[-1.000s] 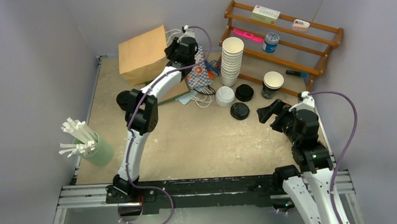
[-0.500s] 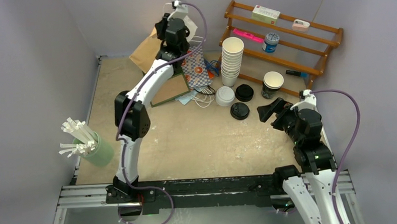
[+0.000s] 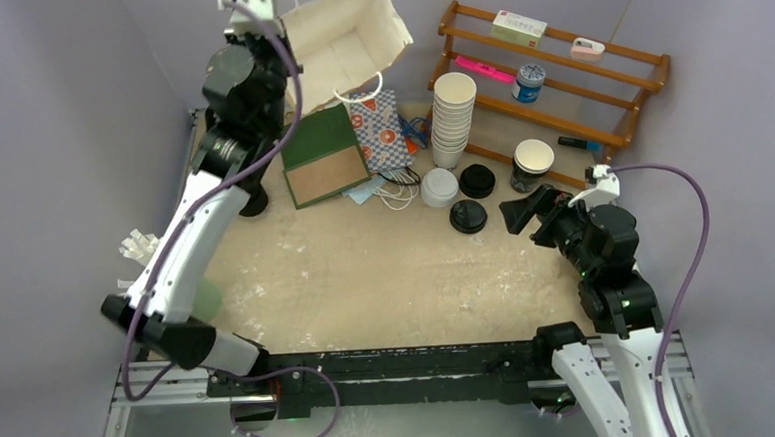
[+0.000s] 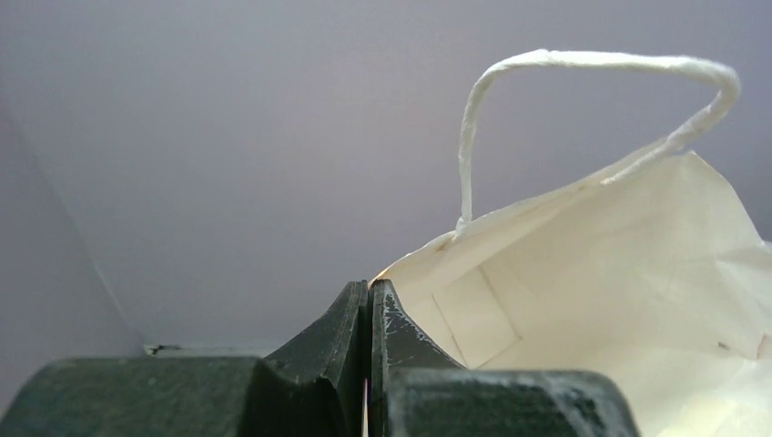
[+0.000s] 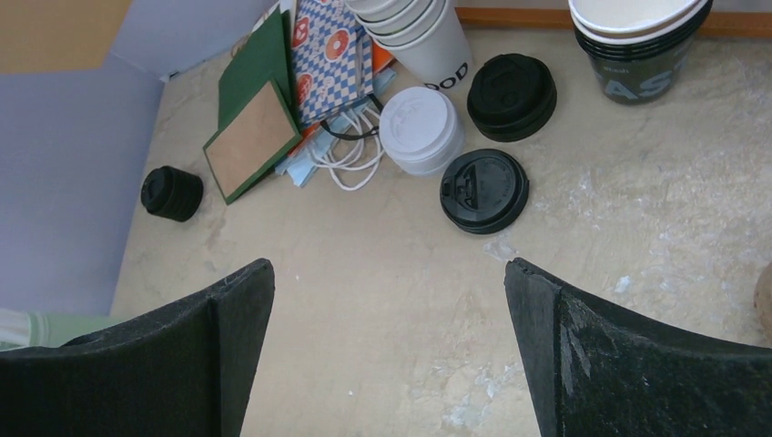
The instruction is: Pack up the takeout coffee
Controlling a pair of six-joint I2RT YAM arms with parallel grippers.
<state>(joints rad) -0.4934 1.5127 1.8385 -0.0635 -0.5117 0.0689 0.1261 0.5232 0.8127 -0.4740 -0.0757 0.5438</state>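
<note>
Moved since the earlier frames: the left arm has swung up and to the left, and the paper bag (image 3: 344, 40), which lay flat and brown at the back of the surface (image 3: 387, 279), is now raised with its mouth open and its white inside showing. The right arm has barely shifted.

- Left gripper (image 4: 370, 289): fingers pressed together, pinching the rim of the paper bag. One white twisted handle (image 4: 583, 62) loops above the rim in the left wrist view.
- Right gripper (image 5: 387, 264): fingers spread wide, holding nothing and touching nothing, poised over the surface, pointing at the stacks of lids.
- Stacks of cup lids, 2: one white and one black, just beside each other, in front of the stack of white cups (image 3: 453, 115). Both stand on the surface, outside the bag.
- Black lid (image 3: 469, 216), 1: near edge of the same cluster. No cup sits under it.
- Dark lidless cup (image 3: 532, 164), 1: white inside, to the right of the black stack of lids, at the foot of the wooden rack (image 3: 646, 75).
- Wooden rack, 1: carries five small items.
- Green folder (image 3: 323, 167), 1, and checked bag (image 3: 384, 129), 1: lying below the raised bag.
- Small black round item (image 5: 171, 192), 1: left of the folder, well apart from the cups.
- White sticks (image 3: 140, 246): a bundle at the left edge, partly hidden by the left arm.
</note>
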